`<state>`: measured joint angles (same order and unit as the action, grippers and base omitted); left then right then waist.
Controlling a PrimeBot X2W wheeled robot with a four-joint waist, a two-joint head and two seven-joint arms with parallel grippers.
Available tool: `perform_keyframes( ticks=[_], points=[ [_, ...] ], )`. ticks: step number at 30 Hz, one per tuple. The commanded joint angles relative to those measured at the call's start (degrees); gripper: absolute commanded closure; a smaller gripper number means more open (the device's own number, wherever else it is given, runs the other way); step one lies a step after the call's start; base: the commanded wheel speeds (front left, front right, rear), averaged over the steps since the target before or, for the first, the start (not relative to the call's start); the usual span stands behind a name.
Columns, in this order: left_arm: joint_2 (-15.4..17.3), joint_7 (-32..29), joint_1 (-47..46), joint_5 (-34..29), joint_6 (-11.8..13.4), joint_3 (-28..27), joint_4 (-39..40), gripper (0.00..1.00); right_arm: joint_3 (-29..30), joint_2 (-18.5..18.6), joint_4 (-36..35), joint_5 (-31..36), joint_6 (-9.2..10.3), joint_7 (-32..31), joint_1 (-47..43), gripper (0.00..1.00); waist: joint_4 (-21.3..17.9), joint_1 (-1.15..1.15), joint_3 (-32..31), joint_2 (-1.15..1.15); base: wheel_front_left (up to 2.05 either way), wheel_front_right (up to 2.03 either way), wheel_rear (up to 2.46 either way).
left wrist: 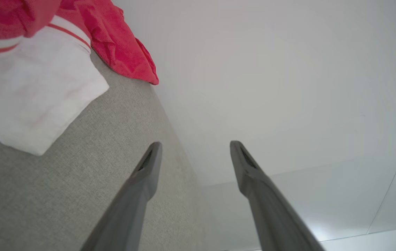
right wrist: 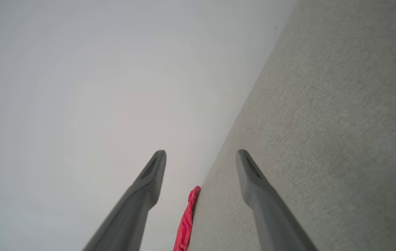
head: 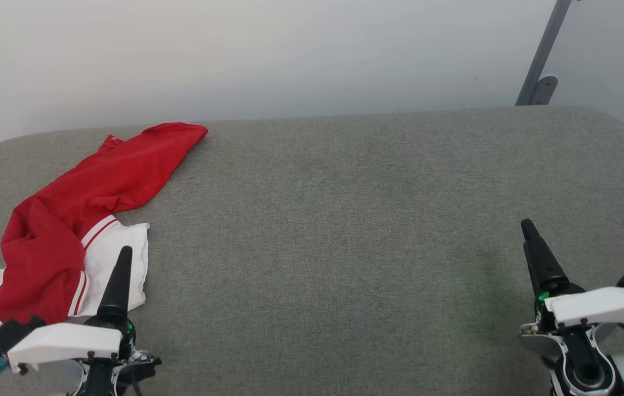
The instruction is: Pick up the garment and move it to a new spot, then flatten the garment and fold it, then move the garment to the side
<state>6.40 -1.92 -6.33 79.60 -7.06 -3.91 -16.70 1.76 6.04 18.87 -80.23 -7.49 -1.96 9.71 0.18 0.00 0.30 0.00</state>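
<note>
Head view: the red and white garment [head: 70, 220] lies bunched up on the gray tabletop [head: 344, 220], at its left end, reaching its back edge.
Left hand [left wrist: 194, 148]: fingers spread apart, holding nothing, over the tabletop's front left.
Right hand [right wrist: 201, 155]: fingers spread apart, holding nothing, over the tabletop's front right.

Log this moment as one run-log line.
stage: pre-grasp | garment: crumpled, ungrasped, at left of grey surface | left end effector: open, near white cuff | right end effector: open, away from garment
</note>
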Motion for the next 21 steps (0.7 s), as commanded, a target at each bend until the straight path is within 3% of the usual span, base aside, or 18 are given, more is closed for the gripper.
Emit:
perform_keyframes(
  ticks=[1, 21],
  points=[
    [1.02, 0.72, -2.01, -3.53, 0.14, 0.09, 1.18, 0.00, -0.87, 1.09, -0.38, 3.32, 0.00, 0.78, 2.56, 0.00, 0.04, 0.00, 0.02, 0.00, 0.00, 0.00, 0.00],
    [4.31, 5.24, -1.31, -29.33, 2.64, 3.01, 2.29, 0.00, -1.50, 1.83, 3.60, 35.53, 0.00, 5.35, 6.72, 0.00, 0.17, 0.00, 0.09, 0.00, 0.00, 0.00, 0.00]
  ],
)
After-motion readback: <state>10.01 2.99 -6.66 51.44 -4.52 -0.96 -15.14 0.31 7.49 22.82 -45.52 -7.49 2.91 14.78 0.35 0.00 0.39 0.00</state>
